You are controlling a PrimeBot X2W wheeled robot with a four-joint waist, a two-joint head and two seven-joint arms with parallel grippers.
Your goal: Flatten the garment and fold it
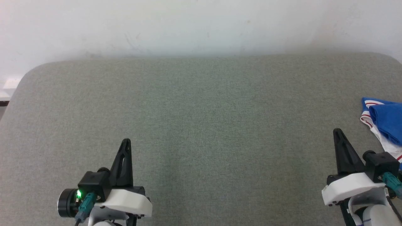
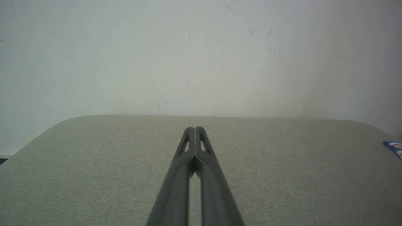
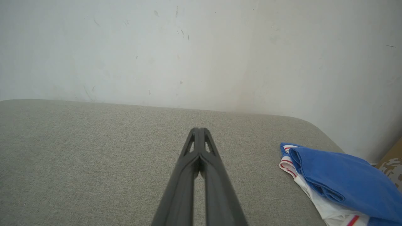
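The garment, royal blue with white and red-striped trim, lies bunched at the right edge of the grey fabric table. The right wrist view shows the garment as a folded heap near the table's right corner. A sliver of the garment appears at the far right of the left wrist view. My right gripper is shut with nothing in it, just left of the garment and apart from it. At the lower left, far from the cloth, my left gripper is shut and holds nothing.
A white wall stands right behind the table's far edge. The table's corners are rounded. A patterned brown object sits beyond the table's right corner.
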